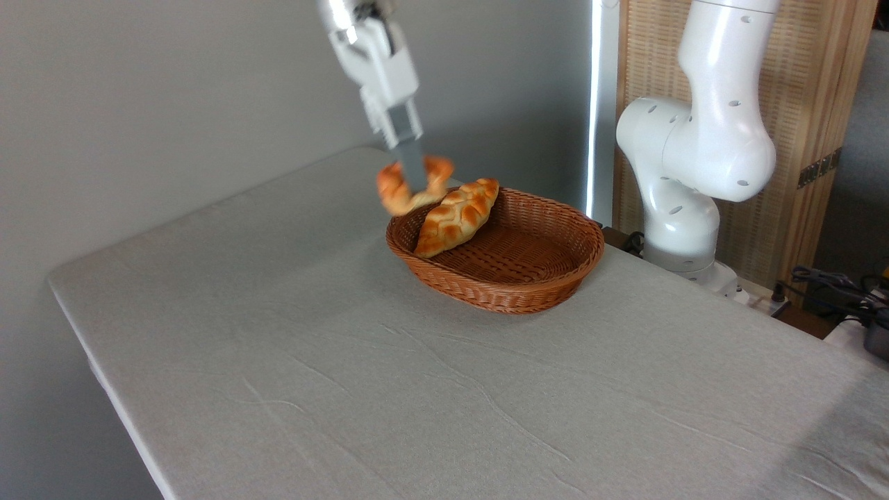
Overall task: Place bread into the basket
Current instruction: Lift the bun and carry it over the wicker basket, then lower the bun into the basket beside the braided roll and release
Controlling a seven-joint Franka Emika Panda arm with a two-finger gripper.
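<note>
The small round bread [397, 191], orange-golden and blurred, hangs in the air just beyond the left rim of the basket [517, 288]. My gripper [414, 179] comes down from above and is shut on the bread, its grey fingers [412, 161] pressed into the bun's top. The basket is an oval reddish-brown wicker one standing on the table's far middle. The bun is above table level, beside the rim and not inside the basket.
A longer braided golden loaf [457, 217] leans inside the basket against its left wall. The arm's white base [684, 208] stands right of the basket at the table's back edge. Grey cloth covers the table [347, 389]. Cables [833, 285] lie at far right.
</note>
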